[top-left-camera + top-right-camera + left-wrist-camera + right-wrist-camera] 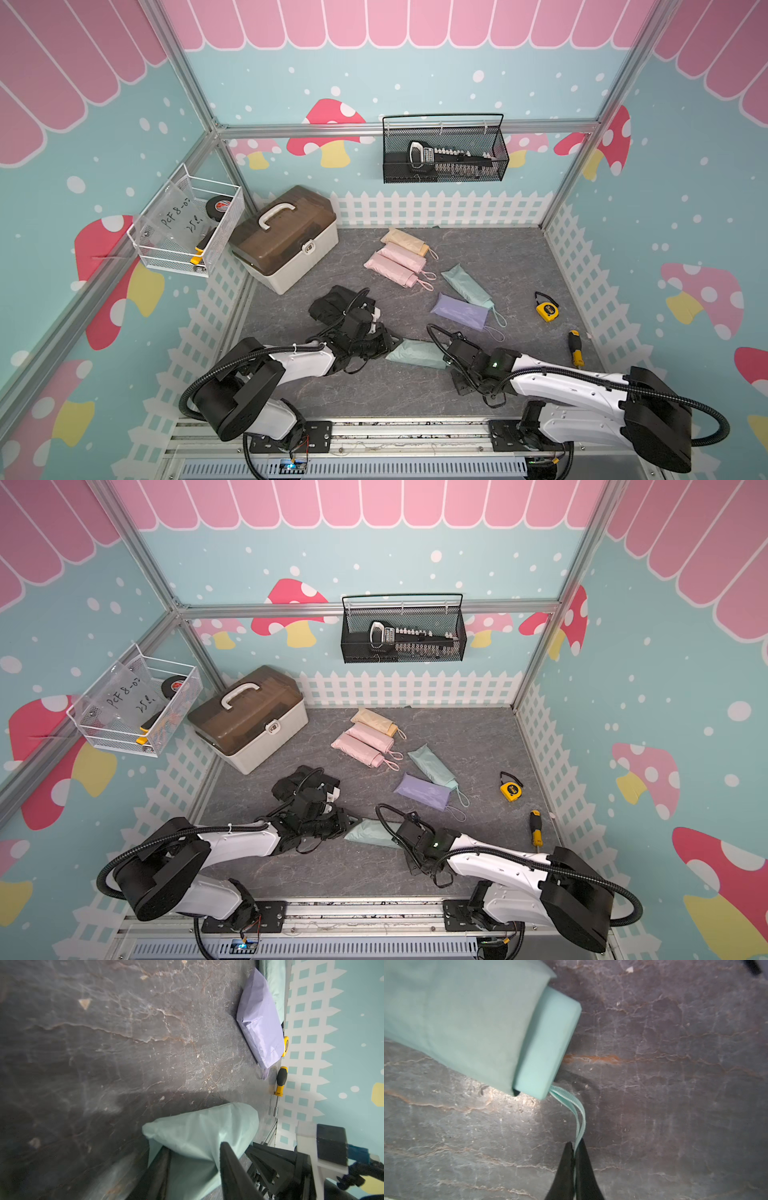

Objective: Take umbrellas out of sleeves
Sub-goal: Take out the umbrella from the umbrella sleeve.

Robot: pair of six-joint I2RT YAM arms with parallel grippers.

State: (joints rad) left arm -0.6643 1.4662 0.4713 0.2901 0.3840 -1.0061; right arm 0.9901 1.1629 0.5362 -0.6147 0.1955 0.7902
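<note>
Right pincer [575, 1144] tight on mint wrist loop [574, 1105].

A staged robot-lab booth: an aluminium frame [257, 132] holds printed mushroom-and-fence wall panels [415, 83] around a grey marbled worktop [374, 386]. Left of the lidded storage case [286, 241] hangs a white wire basket [226, 228], and up to its right a black mesh one [395, 166]. Nearer the camera than the case, robot arms [561, 376] stand on a rail [395, 434].
</note>
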